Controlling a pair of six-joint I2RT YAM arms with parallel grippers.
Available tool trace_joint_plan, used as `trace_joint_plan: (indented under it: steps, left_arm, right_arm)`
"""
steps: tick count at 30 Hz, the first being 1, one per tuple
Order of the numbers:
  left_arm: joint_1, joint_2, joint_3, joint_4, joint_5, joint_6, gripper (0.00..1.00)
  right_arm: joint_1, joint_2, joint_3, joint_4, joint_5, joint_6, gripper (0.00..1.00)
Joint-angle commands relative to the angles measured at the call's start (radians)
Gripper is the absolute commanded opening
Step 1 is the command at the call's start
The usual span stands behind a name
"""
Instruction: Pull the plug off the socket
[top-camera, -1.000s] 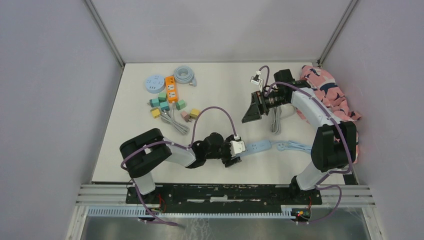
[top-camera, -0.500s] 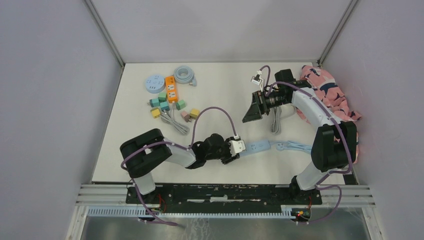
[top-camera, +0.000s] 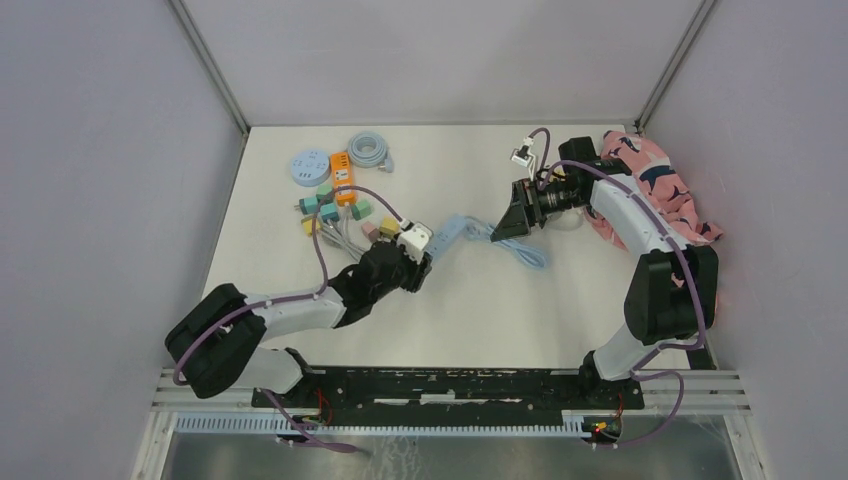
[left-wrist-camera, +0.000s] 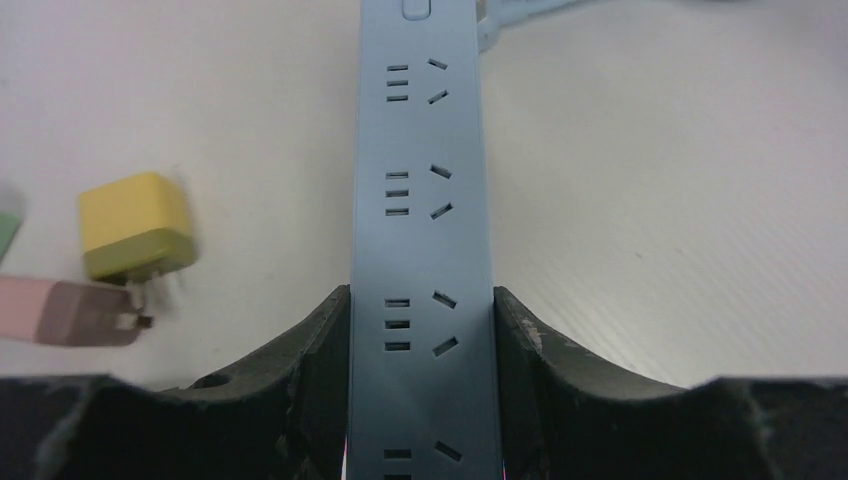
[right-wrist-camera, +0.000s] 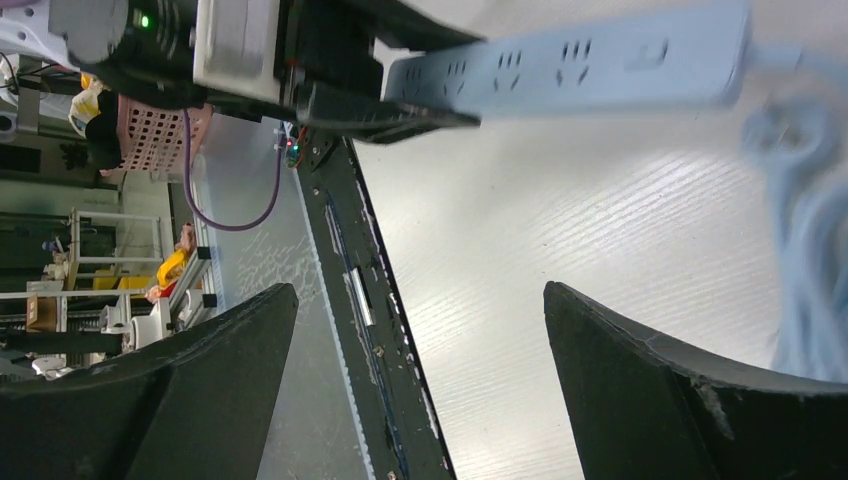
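Observation:
The socket is a long light-blue power strip at about the table's middle. Its blue cable trails right. My left gripper is shut on the strip's near end, one black finger pressed against each long side. The outlets I can see on the strip are empty, and the plug is out of view. My right gripper hangs open just right of the strip's far end, above the cable, holding nothing.
Loose yellow and pink adapters lie just left of the strip, among several coloured ones. Further back left are an orange strip, a round blue socket and a coiled cable. A pink cloth lies at the right edge.
My left gripper closed on the blue strip and swung it from the front middle up and left toward the loose adapters, dragging the cable along. The right gripper barely shifted and stayed open.

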Motion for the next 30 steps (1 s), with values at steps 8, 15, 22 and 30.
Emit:
trace_joint_plan:
  steps: [8,15,22,30]
  left_arm:
    - [0.162,0.223,0.337,-0.1,-0.282,-0.287,0.03]
    - [0.183,0.435,0.576,-0.252,-0.4,-0.368,0.03]
    - [0.248,0.586,0.748,-0.347,-0.395,-0.419,0.03]
    - [0.281,0.682,0.865,-0.438,-0.382,-0.44,0.25]
  right_arm:
    - [-0.026,-0.056,0.034,0.022,-0.045,0.006,1.0]
    - [-0.04,-0.057,0.033,0.022,-0.049,0.007,1.0]
    - [-0.048,-0.063,0.032,0.022,-0.053,0.007,1.0]
    - [-0.065,-0.068,0.032,0.023,-0.04,0.007,1.0]
